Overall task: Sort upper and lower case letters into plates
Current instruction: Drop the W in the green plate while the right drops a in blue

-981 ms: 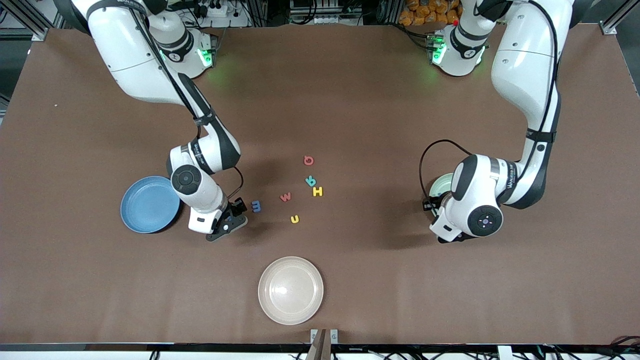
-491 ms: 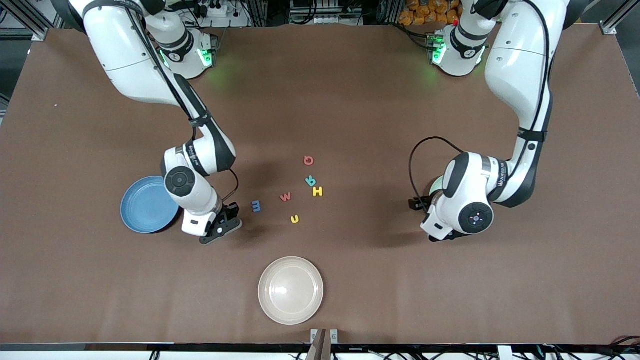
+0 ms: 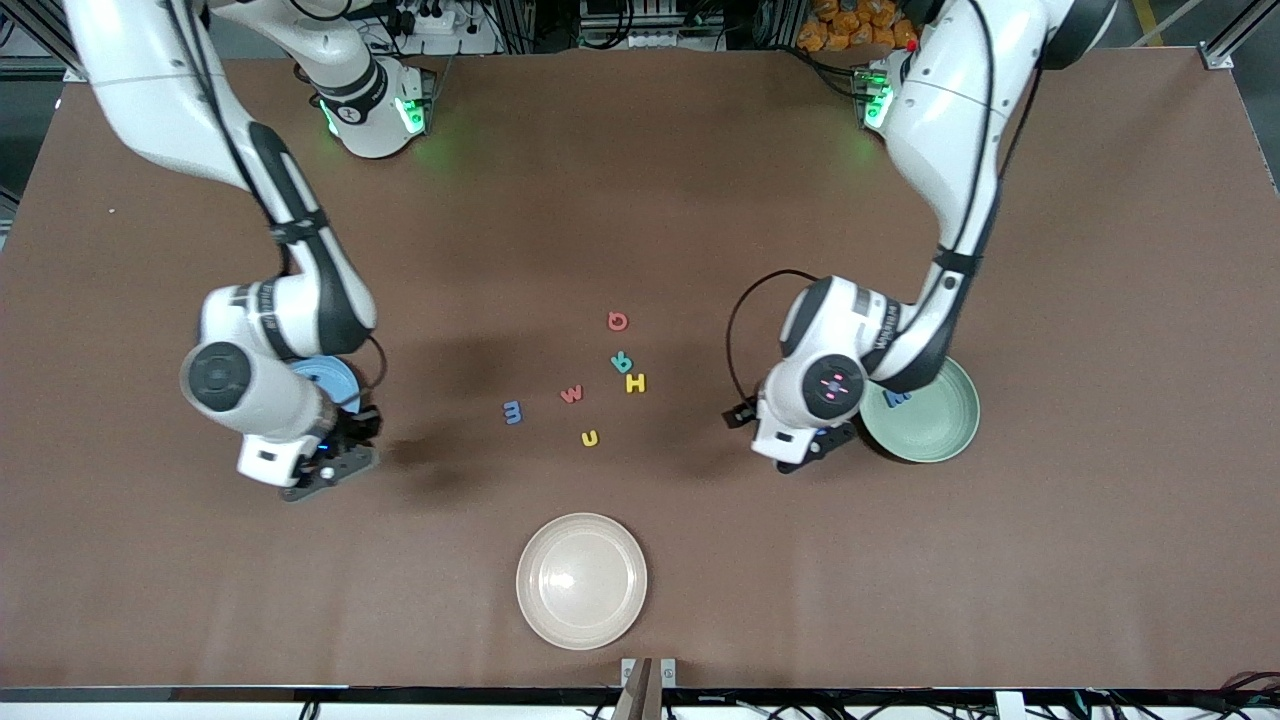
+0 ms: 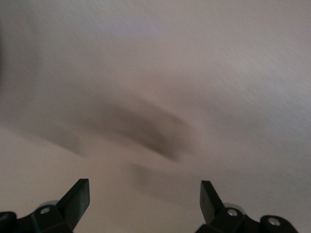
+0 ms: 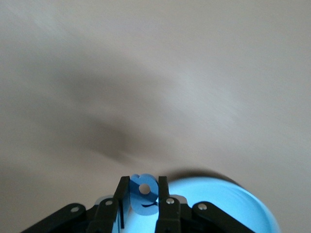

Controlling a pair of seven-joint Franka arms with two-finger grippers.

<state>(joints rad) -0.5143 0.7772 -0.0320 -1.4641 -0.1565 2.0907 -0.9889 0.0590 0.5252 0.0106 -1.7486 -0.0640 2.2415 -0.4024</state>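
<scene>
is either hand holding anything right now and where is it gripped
The right hand pinches a blue letter by its flat faces, beside the blue plate. The left hand is open and empty.

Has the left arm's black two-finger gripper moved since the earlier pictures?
Yes. The left gripper has moved off the pale mint green plate, toward the loose letters at the table's middle.
</scene>
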